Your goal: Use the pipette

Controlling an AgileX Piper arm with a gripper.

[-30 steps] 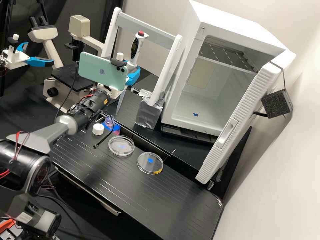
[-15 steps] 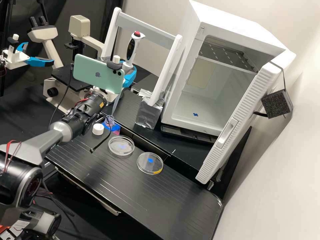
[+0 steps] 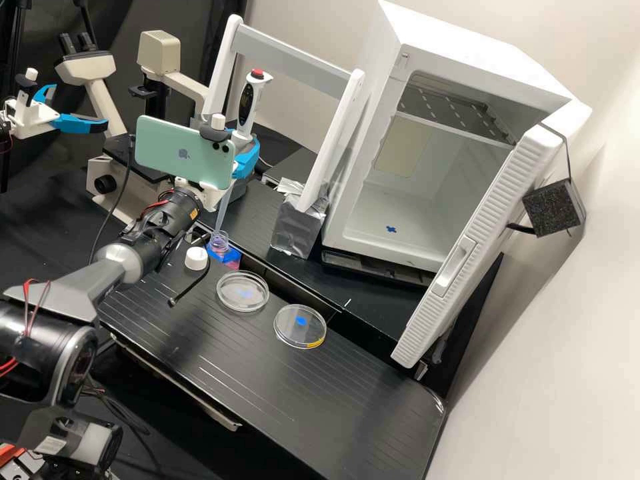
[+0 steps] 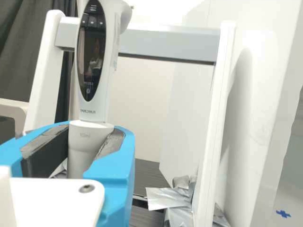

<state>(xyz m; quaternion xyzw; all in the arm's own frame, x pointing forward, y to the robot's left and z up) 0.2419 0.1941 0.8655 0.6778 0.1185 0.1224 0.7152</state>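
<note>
In the high view my gripper (image 3: pixel 245 157) is partly behind a green phone (image 3: pixel 185 153) mounted on the wrist, and holds the white pipette (image 3: pixel 249 110) almost upright. The pipette's tip is at the mouth of an uncapped bottle (image 3: pixel 219 243) with pink liquid; how far in it reaches, I cannot tell. The wrist view has my gripper (image 4: pixel 90 142) shut on the grey lower body of the pipette (image 4: pixel 98 99). A white cap (image 3: pixel 196 258) lies beside the bottle, and two clear petri dishes (image 3: pixel 231 301) (image 3: pixel 287 340) rest on the black bench panel (image 3: pixel 267 393).
A white frame (image 3: pixel 293 57) with foil-wrapped feet stands just behind the pipette. To the right is an open white incubator (image 3: pixel 380 230), its door (image 3: pixel 460 267) swung toward the bench. A microscope (image 3: pixel 143 163) stands at the back left, near a second arm's gripper (image 3: pixel 80 123).
The arm has carried the pipette left and slightly down, bringing its tip to the bottle's mouth. A dark cable hanging from the arm has swung left too. Bottle, cap and dishes have stayed put.
</note>
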